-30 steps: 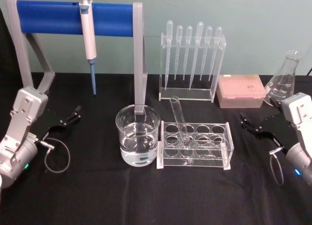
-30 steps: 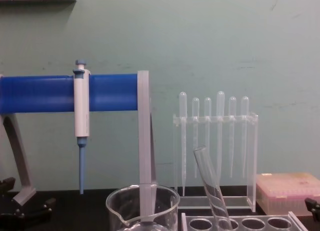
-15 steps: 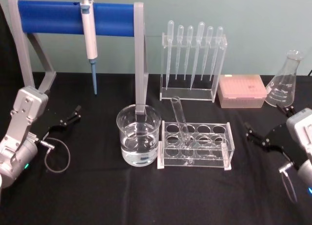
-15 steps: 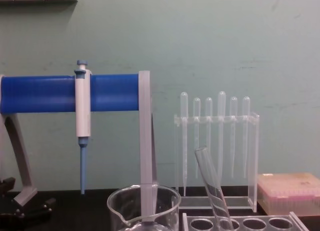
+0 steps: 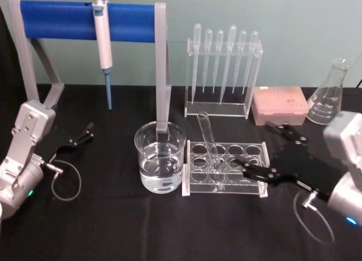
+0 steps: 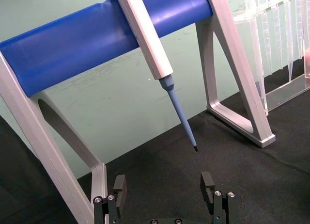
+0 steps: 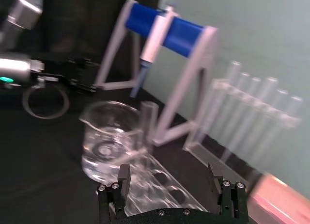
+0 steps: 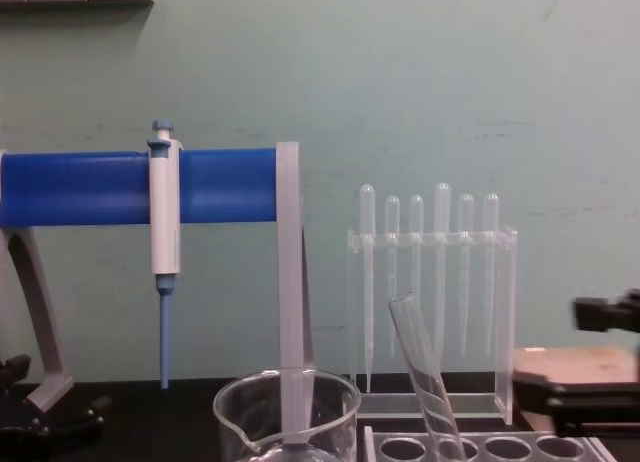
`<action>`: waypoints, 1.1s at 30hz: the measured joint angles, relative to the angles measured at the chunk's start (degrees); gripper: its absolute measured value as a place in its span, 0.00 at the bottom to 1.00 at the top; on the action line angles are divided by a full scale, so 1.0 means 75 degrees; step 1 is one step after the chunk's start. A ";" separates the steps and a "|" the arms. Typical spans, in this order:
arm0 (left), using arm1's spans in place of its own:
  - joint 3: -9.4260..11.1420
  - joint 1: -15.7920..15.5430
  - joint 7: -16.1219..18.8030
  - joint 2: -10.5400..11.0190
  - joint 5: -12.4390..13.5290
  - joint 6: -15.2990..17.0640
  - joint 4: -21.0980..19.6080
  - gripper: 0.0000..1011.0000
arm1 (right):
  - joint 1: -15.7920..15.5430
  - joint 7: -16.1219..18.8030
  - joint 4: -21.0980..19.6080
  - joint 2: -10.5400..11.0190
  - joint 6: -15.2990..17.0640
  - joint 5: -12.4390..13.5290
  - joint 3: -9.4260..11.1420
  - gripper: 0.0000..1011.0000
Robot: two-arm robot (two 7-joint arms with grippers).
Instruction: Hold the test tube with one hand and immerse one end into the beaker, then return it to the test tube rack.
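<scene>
The test tube (image 5: 207, 138) is clear glass and leans in the clear rack (image 5: 257, 176), open rim up; it also shows in the chest view as the test tube (image 8: 424, 374). To the rack's left stands the beaker (image 5: 160, 162), part full of clear liquid, seen again as the beaker (image 8: 286, 411) and the beaker (image 7: 108, 138). My right gripper (image 5: 272, 151) is open at the rack's right end, its fingers pointing at the tube and nothing between them; its wrist view has the gripper (image 7: 169, 178) facing the tube (image 7: 147, 118). My left gripper (image 5: 80, 138) rests open at the far left.
A blue-barred stand holds a white-and-blue pipettor (image 5: 103, 43) behind the beaker. A clear holder of plastic pipettes (image 5: 223, 69) stands behind the rack. A pink box (image 5: 280, 104) and a conical flask (image 5: 328, 94) sit at the back right.
My right arm has swung in from the right edge near the flask to the rack's right end, fingers still apart. The left arm, tube and beaker have not moved.
</scene>
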 joint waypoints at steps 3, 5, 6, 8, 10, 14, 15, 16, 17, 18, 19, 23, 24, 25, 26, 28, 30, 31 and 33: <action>0.0000 0.0000 0.0000 0.0000 0.0000 0.0000 0.0000 0.99 | 0.0389 0.0419 0.0128 -0.0141 0.0307 0.0109 -0.0145 0.99; 0.0000 0.0000 0.0000 0.0000 0.0000 0.0000 0.0000 0.99 | 0.0816 0.0750 0.0312 -0.0316 0.0651 0.0150 -0.0292 0.99; 0.0000 0.0000 0.0000 0.0000 0.0000 0.0000 0.0000 0.99 | 0.0954 0.0846 0.0383 -0.0377 0.0775 0.0162 -0.0339 0.99; -0.0001 0.0000 0.0000 0.0000 0.0000 0.0000 0.0000 0.99 | 0.1354 0.1120 0.0649 -0.0597 0.1146 0.0230 -0.0446 0.99; 0.0000 0.0000 0.0000 0.0000 0.0000 0.0000 0.0000 0.99 | 0.1718 0.1342 0.0952 -0.0827 0.1477 0.0303 -0.0529 0.99; 0.0000 0.0000 0.0000 0.0000 0.0000 0.0000 0.0000 0.99 | 0.2225 0.1672 0.1459 -0.1214 0.1984 0.0506 -0.0596 0.99; -0.0001 0.0000 0.0000 0.0000 0.0000 0.0000 0.0000 0.99 | 0.2312 0.1732 0.1551 -0.1284 0.2077 0.0553 -0.0603 0.99; -0.0001 0.0000 0.0000 0.0000 0.0000 0.0000 0.0000 0.99 | 0.2396 0.1785 0.1640 -0.1347 0.2163 0.0597 -0.0615 0.99; 0.0000 0.0000 0.0000 0.0000 0.0000 0.0000 0.0000 0.99 | 0.2537 0.1881 0.1773 -0.1454 0.2315 0.0683 -0.0638 0.99; 0.0000 0.0000 0.0000 0.0000 0.0000 0.0000 0.0000 0.99 | 0.2594 0.1915 0.1835 -0.1494 0.2375 0.0717 -0.0656 0.99; 0.0000 0.0000 0.0000 0.0000 0.0000 0.0000 0.0000 0.99 | 0.2636 0.1946 0.1869 -0.1524 0.2421 0.0747 -0.0669 0.99; 0.0000 0.0000 0.0000 0.0000 0.0000 0.0000 0.0000 0.99 | 0.2852 0.2086 0.1983 -0.1639 0.2650 0.0876 -0.0798 0.99; 0.0000 0.0000 0.0000 0.0000 0.0000 0.0000 0.0000 0.99 | 0.2871 0.2094 0.1988 -0.1642 0.2665 0.0877 -0.0828 0.99; 0.0000 0.0000 0.0000 0.0000 0.0000 0.0000 0.0000 0.99 | 0.2888 0.2096 0.1992 -0.1643 0.2673 0.0871 -0.0858 0.99; 0.0000 0.0000 0.0000 0.0000 0.0000 0.0000 0.0000 0.99 | 0.2907 0.2097 0.1997 -0.1642 0.2681 0.0860 -0.0892 0.99; 0.0000 0.0000 0.0000 0.0000 0.0000 0.0000 0.0000 0.99 | 0.2948 0.2090 0.2015 -0.1647 0.2685 0.0789 -0.0980 0.99; 0.0000 0.0000 0.0000 -0.0001 0.0000 0.0000 0.0000 0.99 | 0.2963 0.2071 0.2031 -0.1654 0.2684 0.0731 -0.1026 0.99; 0.0000 0.0000 0.0000 0.0000 0.0000 0.0000 0.0000 0.99 | 0.2973 0.2044 0.2050 -0.1663 0.2678 0.0684 -0.1063 0.99; 0.0000 0.0000 0.0000 0.0000 0.0000 0.0000 0.0000 0.99 | 0.2976 0.2019 0.2069 -0.1677 0.2659 0.0626 -0.1100 0.96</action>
